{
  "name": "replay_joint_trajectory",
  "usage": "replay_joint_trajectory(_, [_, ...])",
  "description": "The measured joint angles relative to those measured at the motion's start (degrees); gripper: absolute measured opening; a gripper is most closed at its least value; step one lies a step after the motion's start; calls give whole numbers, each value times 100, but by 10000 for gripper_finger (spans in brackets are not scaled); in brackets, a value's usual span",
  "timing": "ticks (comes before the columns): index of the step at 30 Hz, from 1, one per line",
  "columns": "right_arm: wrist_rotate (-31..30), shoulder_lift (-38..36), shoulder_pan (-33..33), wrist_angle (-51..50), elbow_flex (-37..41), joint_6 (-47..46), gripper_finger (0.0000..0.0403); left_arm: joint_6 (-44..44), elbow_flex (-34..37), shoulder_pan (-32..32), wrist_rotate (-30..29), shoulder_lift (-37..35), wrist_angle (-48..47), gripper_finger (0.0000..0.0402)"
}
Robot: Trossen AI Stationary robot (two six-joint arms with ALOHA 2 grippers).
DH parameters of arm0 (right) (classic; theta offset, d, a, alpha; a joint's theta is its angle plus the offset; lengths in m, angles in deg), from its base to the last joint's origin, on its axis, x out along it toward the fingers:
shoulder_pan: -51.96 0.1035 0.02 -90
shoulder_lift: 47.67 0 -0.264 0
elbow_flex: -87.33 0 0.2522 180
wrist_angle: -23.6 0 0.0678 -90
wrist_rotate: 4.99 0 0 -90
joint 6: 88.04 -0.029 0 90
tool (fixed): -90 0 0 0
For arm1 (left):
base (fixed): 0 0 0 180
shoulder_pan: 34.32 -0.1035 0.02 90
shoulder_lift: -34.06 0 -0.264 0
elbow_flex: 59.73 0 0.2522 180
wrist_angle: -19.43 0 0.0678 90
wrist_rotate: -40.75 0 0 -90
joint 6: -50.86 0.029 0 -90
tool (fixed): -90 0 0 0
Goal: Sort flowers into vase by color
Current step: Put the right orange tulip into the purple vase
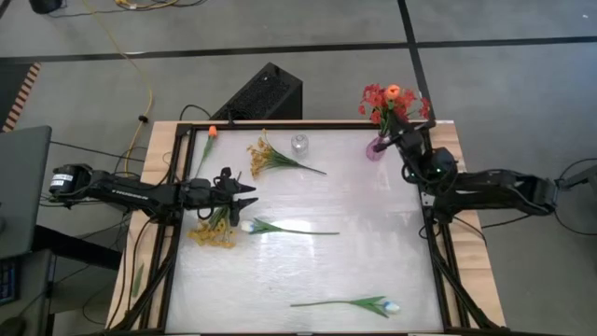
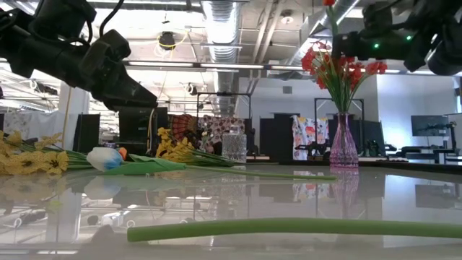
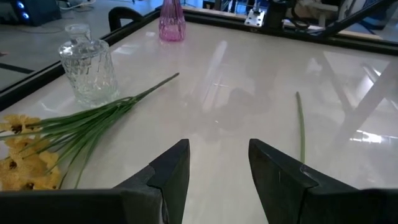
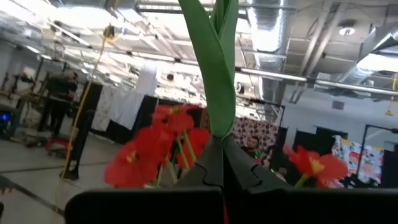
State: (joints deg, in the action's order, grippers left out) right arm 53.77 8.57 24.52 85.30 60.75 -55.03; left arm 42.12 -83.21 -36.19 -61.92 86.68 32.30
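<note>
White tabletop (image 1: 354,243), no legible writing. Right gripper (image 1: 399,124), upper right, clamped on orange tulip (image 1: 393,91) stem above pink vase (image 1: 376,147). Left gripper (image 1: 250,196), left centre, parted, empty.

A vase (image 1: 376,148) with flowers (image 1: 382,99) in it stands at the table's (image 1: 373,243) far right corner. A glass jar (image 1: 299,144) stands far centre, a spray (image 1: 270,160) just left of it. Two tulips (image 1: 280,227) (image 1: 350,303) lie nearer, another spray (image 1: 213,231) left.
</note>
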Motion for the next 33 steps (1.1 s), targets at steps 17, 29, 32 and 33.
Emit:
replay_joint_trajectory(17, [-1110, 123, -8, -837, -4, -640, 17, 3, 0, -2, 2, -2, -31, 154])
replay_joint_trajectory(29, [-1529, 119, -9, -1708, -4, -1520, 17, 0, 2, -2, 4, -2, -34, 154])
replay_joint_trajectory(32, [-1545, 119, -9, -1999, -4, -1665, 17, 0, 2, -2, 4, -2, -34, 154])
replay_joint_trajectory(33, [-1544, 119, -9, -2053, -4, -1694, 18, 0, 2, -2, 4, -2, -32, 154])
